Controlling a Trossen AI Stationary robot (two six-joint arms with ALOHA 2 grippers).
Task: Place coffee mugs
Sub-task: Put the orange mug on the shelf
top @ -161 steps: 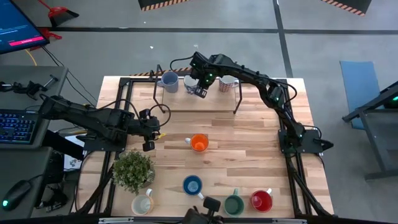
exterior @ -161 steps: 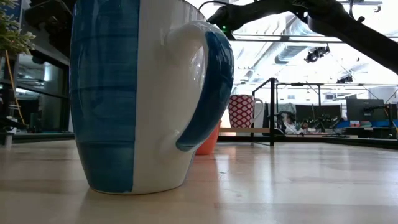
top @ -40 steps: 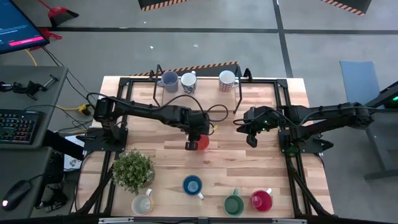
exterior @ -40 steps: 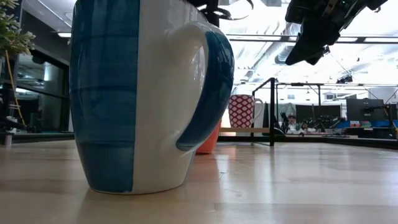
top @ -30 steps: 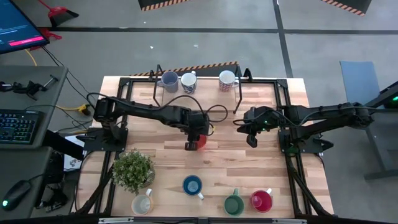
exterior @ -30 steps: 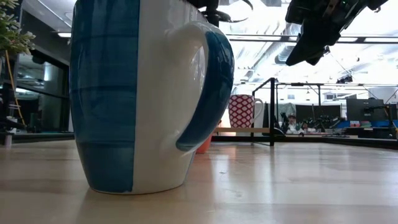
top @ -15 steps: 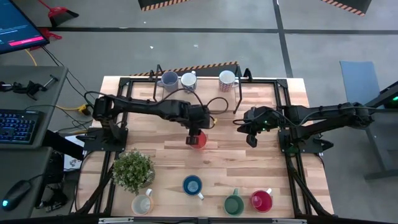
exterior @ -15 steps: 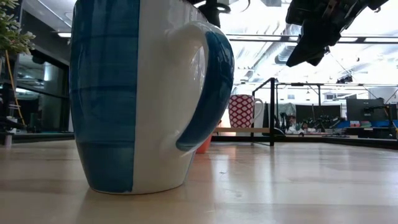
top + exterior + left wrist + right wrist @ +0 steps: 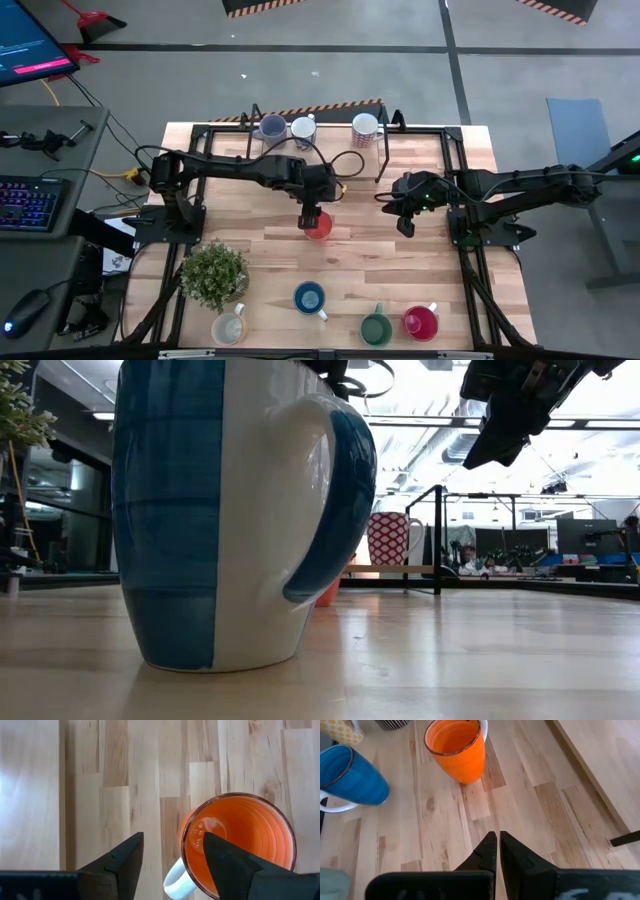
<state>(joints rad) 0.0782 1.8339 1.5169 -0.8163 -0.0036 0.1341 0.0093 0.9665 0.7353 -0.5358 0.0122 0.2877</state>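
Note:
The orange mug [image 9: 320,227] stands upright on its base mid-table, its white handle [image 9: 175,882] toward the left gripper. My left gripper [image 9: 311,213] hovers open above it. In the left wrist view one finger [image 9: 227,865] hangs over the mug's opening [image 9: 240,842], the other [image 9: 122,862] over bare wood. My right gripper [image 9: 403,224] is shut and hangs in the air right of the mug, also seen in the right wrist view [image 9: 496,847]. The blue [image 9: 309,298], cream [image 9: 229,328], green [image 9: 376,328] and red [image 9: 420,322] mugs stand near the near edge.
Three mugs, grey-blue [image 9: 270,128], white [image 9: 303,130] and patterned [image 9: 366,128], stand on the raised shelf along the far edge. A potted plant [image 9: 214,272] sits near left. Black frame posts [image 9: 380,165] stand below the shelf. Bare wood lies between the two grippers.
My left gripper has moved from left of the orange mug to above it, so less of the mug shows in the high view. The mug has also shifted slightly toward the far edge. My right arm has moved from over the shelf to the right of the mug.

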